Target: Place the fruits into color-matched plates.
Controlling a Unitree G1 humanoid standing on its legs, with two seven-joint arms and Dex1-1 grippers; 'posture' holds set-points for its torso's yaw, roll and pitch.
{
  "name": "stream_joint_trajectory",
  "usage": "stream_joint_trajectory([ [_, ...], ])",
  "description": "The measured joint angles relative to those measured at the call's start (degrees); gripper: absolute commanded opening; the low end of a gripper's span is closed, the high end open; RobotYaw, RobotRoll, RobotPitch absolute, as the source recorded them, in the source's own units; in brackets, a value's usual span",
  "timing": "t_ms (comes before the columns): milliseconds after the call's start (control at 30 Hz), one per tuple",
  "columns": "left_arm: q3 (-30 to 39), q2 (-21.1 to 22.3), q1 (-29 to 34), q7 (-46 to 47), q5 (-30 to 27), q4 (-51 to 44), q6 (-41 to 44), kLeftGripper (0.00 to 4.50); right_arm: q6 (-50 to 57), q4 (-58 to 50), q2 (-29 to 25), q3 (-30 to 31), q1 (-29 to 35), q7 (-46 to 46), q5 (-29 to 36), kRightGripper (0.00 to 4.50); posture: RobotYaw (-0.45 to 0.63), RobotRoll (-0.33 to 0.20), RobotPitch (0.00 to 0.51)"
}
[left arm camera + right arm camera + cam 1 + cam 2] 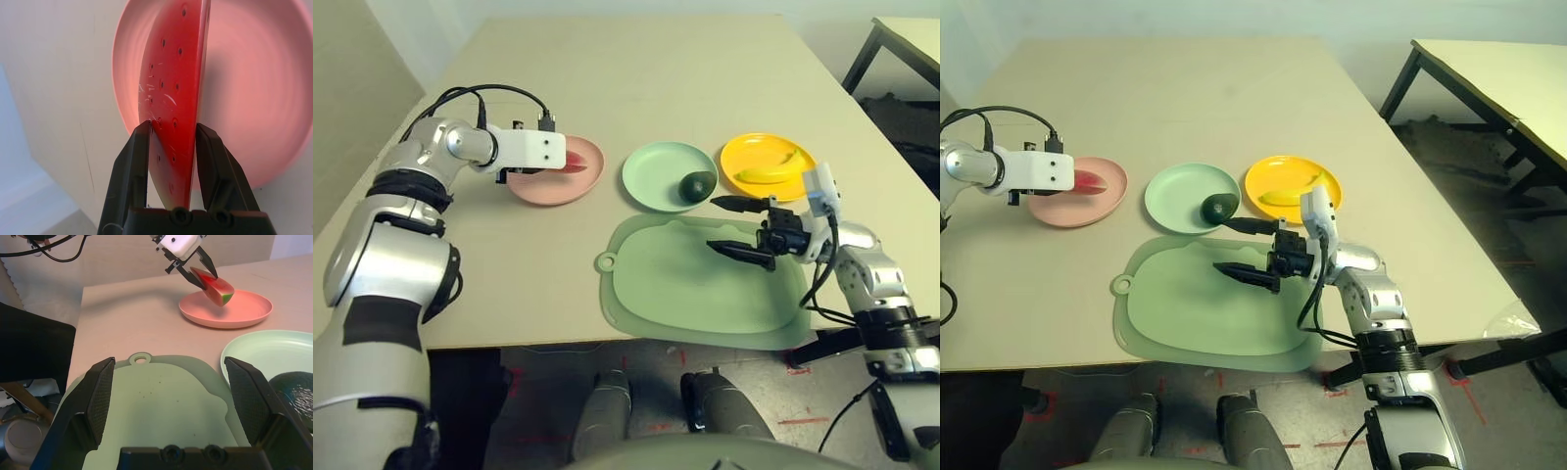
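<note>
The left gripper (172, 142) is clamped on the watermelon wedge (213, 287) — held just above the pink plate (244, 316). The right gripper (744, 227) hovers over the green mat (685, 294) with fingers wide apart — nothing between them.

The green cutting mat (705, 289) lies at the near edge of the tabletop (636, 88), its surface bare. The right hand (736, 227) hangs over the mat's right part, fingers spread wide. Just beyond the mat sit three plates in a row: pink plate (578, 181), mint plate (656, 176), yellow plate (754, 152). The left hand (198, 271) blocks the pink plate, gripping a watermelon wedge (215, 289) above it. Beyond the plates the tabletop lies open.
</note>
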Motion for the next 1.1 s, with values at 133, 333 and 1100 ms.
stream_joint_trajectory([
  [133,0.0,-0.1,0.2,1.1,0.9,0.2,0.4,3.38,0.0,-0.2,-0.3,-0.1,0.2,-0.2,0.0,4.50,-0.03,0.000,0.106],
  [333,0.0,-0.1,0.2,1.5,1.0,0.2,0.2,4.48,0.1,-0.2,-0.6,-0.1,0.3,-0.2,0.0,4.50,-0.02,0.000,0.107],
  [1100,33.0,-2.1,15.1,-9.6,-36.0,-36.6,32.5,4.48,-5.5,7.4,-2.4,-7.4,-1.8,-14.7,-4.9,4.50,0.04,0.000,0.174],
])
